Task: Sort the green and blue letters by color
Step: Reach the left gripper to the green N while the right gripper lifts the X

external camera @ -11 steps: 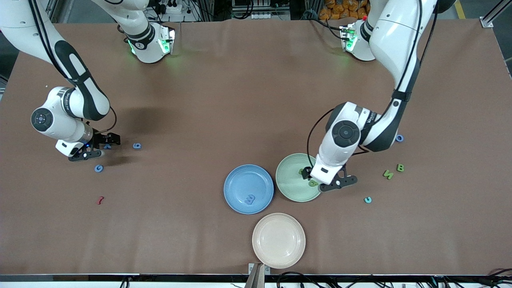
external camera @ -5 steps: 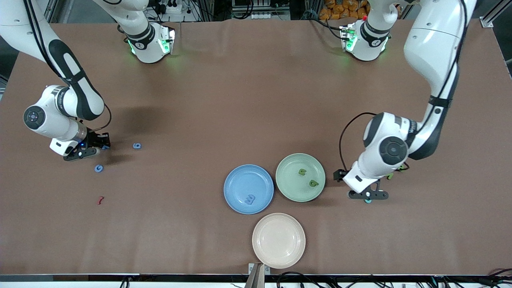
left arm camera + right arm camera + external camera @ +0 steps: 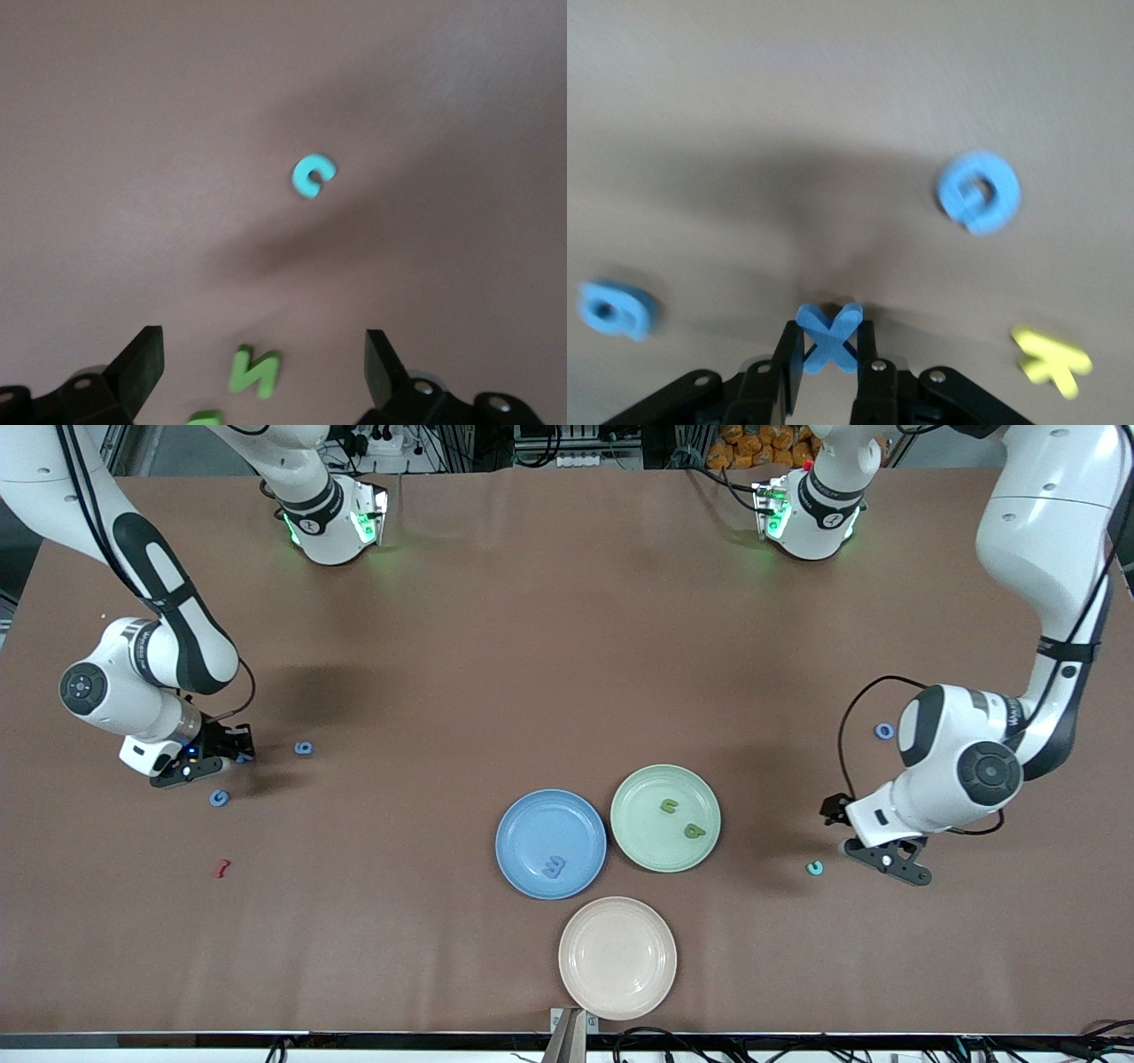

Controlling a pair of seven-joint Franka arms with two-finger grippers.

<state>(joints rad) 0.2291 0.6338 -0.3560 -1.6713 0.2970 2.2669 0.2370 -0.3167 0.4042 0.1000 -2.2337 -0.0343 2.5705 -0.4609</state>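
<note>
**A:** Where is the right pincer [image 3: 232, 755]?

**B:** Low over the counter [image 3: 532, 646] at the right arm's end. Its fingers [image 3: 790, 359] are clamped on a blue X [image 3: 828, 336], which sits upright between them. Two more blue letters lie on the counter near it: a blue 6 [image 3: 304, 748] just beside the pincer toward the plates, and a blue G [image 3: 219, 798] close by, nearer the front camera. A tiny yellow letter [image 3: 1052, 360] shows beside the pincer in the right wrist view, and a red squiggle [image 3: 222, 868] lies nearer the front camera than the G.

**A:** And the left pincer [image 3: 873, 849]?

**B:** Over the counter at the left arm's end, fingers spread wide with nothing between them. A green N [image 3: 255, 372] lies just under it, the edge of another green piece [image 3: 205, 417] next to that. A teal C [image 3: 814, 867] rests just beside the pincer, toward the plates, and a blue O [image 3: 884, 731] lies nearer the bases.

**A:** What is sorted?

**B:** The green plate [image 3: 651, 846] holds two green letters [image 3: 671, 806], and the blue plate [image 3: 532, 824] holds one blue letter [image 3: 554, 865]. The cream plate [image 3: 617, 992] lies nearest the front camera.
</note>
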